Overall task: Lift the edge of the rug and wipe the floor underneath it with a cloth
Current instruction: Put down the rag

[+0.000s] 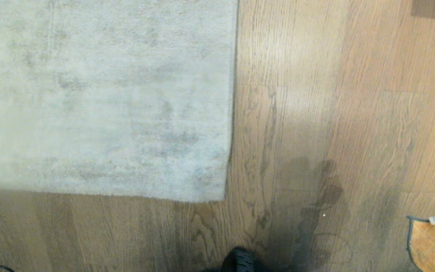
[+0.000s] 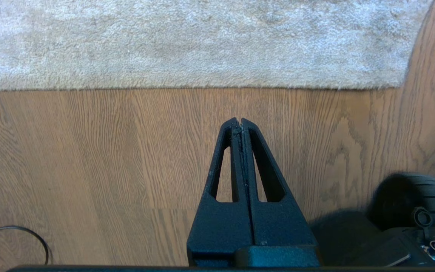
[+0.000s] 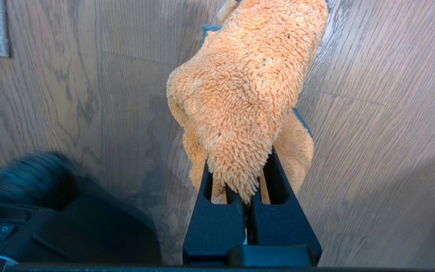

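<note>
The rug edge (image 1: 232, 113) lies flat, its upper-left expanse cut off by the frame. A black wheel (image 1: 238, 260) pokes in at bottom centre. The cloth (image 1: 434, 245) is cropped at lower right above the floor (image 1: 353, 113). The left gripper (image 2: 239, 121) is pressed together, empty; the right gripper (image 3: 246, 200) pinches the cloth, tips hidden.

The pale grey, mottled short-pile rug edge (image 1: 232, 113) runs straight down the middle of the head view and turns a square corner at lower centre, lying flat on the floor. The light brown wood-plank floor (image 1: 315, 113), streaked with dark wavy grain, fills the right side and the bottom strip. At lower right, the small orange-yellow fuzzy cloth (image 1: 434, 245) shows a dark grey trim and a white tag; in the right wrist view it drapes bunched, pinched at one end (image 3: 240, 94).
</note>
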{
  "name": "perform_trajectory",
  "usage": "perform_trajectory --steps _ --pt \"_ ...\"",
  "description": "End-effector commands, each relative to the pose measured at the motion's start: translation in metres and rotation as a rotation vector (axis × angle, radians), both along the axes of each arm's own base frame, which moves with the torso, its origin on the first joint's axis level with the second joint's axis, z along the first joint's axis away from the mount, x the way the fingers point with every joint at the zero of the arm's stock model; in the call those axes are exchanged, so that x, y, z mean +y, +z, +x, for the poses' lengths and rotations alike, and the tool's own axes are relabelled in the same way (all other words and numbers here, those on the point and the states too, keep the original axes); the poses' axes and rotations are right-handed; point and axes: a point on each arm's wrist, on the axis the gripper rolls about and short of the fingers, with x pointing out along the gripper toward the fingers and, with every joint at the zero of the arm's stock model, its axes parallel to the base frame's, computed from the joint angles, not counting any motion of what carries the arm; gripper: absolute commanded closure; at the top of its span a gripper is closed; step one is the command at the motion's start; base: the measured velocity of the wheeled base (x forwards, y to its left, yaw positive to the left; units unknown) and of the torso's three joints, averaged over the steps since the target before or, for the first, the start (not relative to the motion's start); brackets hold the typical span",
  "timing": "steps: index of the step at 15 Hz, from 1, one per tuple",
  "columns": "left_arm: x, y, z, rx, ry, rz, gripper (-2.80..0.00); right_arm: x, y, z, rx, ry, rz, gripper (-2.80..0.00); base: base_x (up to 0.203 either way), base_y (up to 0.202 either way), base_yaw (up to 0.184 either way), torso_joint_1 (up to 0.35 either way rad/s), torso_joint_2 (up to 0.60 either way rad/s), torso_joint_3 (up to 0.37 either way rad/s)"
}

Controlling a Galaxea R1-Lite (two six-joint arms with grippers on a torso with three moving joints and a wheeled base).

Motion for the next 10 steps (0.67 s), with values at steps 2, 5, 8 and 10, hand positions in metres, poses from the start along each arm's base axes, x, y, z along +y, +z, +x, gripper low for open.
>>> perform_trajectory --steps 2,5,8,10 --pt "0.0000 0.0000 0.0000 -0.001 0.000 0.002 0.00 0.0000 0.0001 0.0001 0.001 0.000 -0.001 0.00 0.000 0.000 0.000 0.000 0.00 0.000" --pt "0.0000 0.0000 0.0000 -0.001 0.000 0.002 0.00 0.0000 0.0001 0.0001 0.001 0.000 -0.001 0.00 -0.001 -0.131 0.010 0.002 0.00 -0.001" --pt "0.0000 0.0000 0.0000 -0.001 0.000 0.002 0.00 0.0000 0.0001 0.0001 0.001 0.001 -0.001 0.00 0.000 -0.197 -0.001 0.001 0.00 0.003" --pt "0.0000 0.0000 0.0000 -0.001 0.000 0.002 0.00 0.0000 0.0001 0.0001 0.001 0.001 -0.001 0.00 0.000 -0.197 0.001 0.003 0.00 0.000"
